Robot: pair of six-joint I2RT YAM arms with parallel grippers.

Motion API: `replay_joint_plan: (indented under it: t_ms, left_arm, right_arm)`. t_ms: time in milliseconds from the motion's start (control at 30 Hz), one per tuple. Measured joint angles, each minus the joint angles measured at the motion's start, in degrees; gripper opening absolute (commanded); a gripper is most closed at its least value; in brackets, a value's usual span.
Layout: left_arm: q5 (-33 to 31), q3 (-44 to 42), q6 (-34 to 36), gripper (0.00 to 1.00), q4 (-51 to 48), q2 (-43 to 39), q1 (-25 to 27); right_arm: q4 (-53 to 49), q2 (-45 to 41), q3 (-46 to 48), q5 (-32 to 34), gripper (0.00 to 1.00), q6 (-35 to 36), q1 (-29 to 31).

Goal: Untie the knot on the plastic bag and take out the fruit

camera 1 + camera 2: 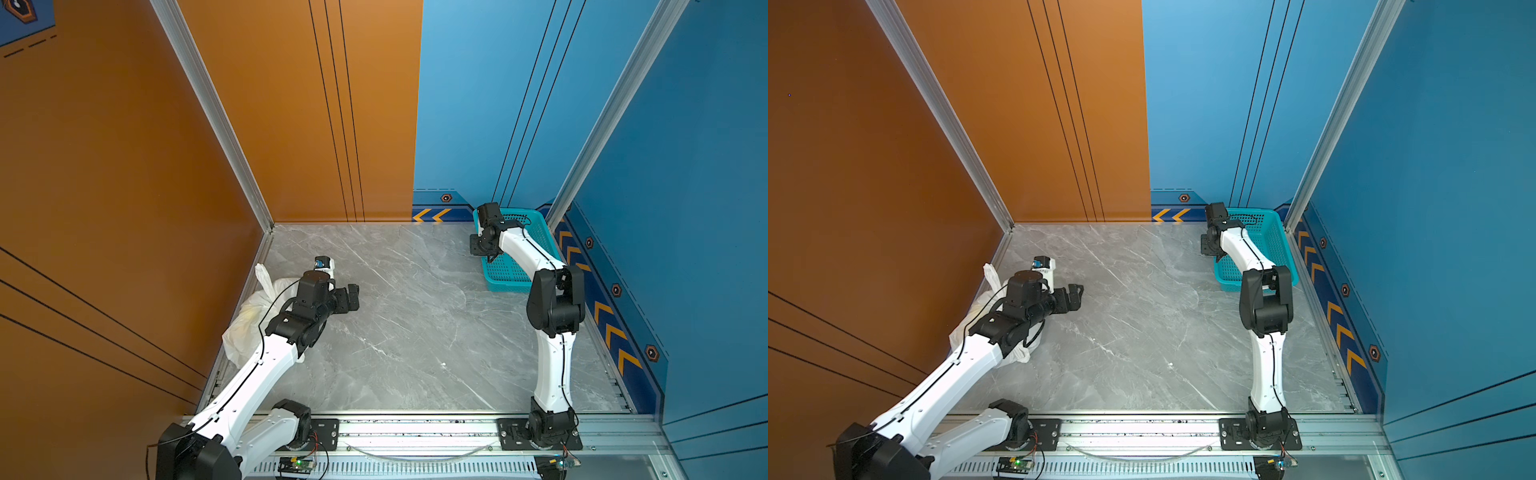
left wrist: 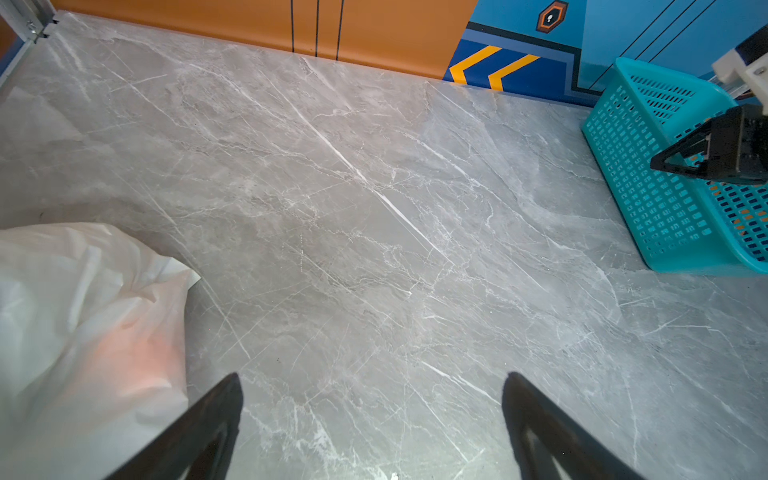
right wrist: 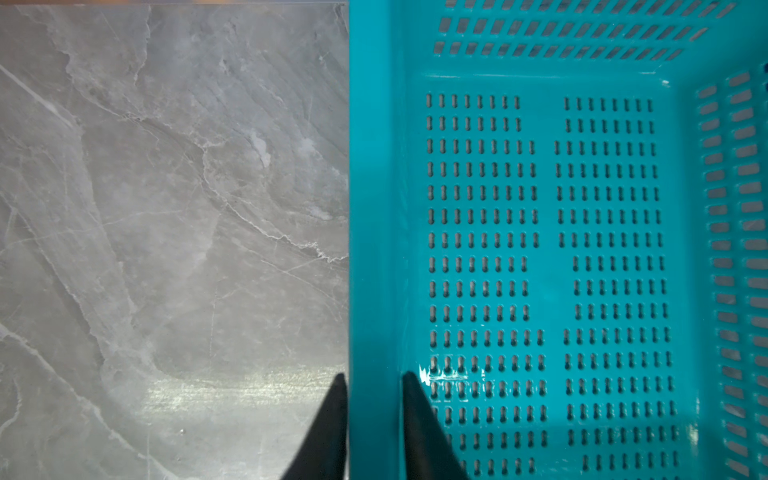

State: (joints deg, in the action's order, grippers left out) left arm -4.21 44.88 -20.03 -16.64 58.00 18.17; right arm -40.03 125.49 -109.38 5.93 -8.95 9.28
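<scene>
Both top views show the bag [image 1: 241, 332] [image 1: 957, 334] slumped at the left of the frame, against the orange wall [image 1: 124, 166], with my left arm crossing over its near side. Its knot [image 1: 262, 276] [image 1: 991, 275] stands up as a narrow white tail at the bag's far end, tied. The fruit [image 1: 248, 316] is inside. I make it out only as a yellowish tint through the plastic in a top view and as an orange-pink glow [image 2: 137, 349] in the left wrist view.

My left pincer [image 1: 355, 297] [image 2: 372, 376] hangs just to the right of the bag, over the bare grey table [image 1: 415, 324]. Its fingers are spread wide, with nothing between them.

My right pincer [image 1: 492, 259] [image 3: 376, 374] is well apart, in the upper right of the frame at the teal basket [image 1: 540, 232] [image 3: 376, 166]. In the right wrist view it straddles the basket's rim, one finger outside and one inside. I cannot tell whether it clenches the rim or stands loose around it. What shows of the basket's slotted floor is bare.
</scene>
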Motion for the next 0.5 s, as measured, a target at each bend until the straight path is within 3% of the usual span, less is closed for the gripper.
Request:
replay_joint_plan:
  t_ms: [133, 300, 500]
  left_arm:
    - [-4.9, 4.0, -1.1, 0.98, -6.2, -2.8, 0.2]
    - [-12.0, 8.3, -3.5, 1.0, -14.2, -6.8, -2.2]
    - [-14.7, 8.7, -6.8, 0.93, -21.6, -7.8, -15.4]
  right_arm:
    - [-0.9, -0.7, 0.1, -0.5, 0.62, -0.2, 0.2]
    - [-2.4, -6.4, 0.9, -1.4, 0.71, -0.5, 1.4]
    - [-2.9, -18.0, 3.4, -1.5, 0.76, -0.6, 6.2]
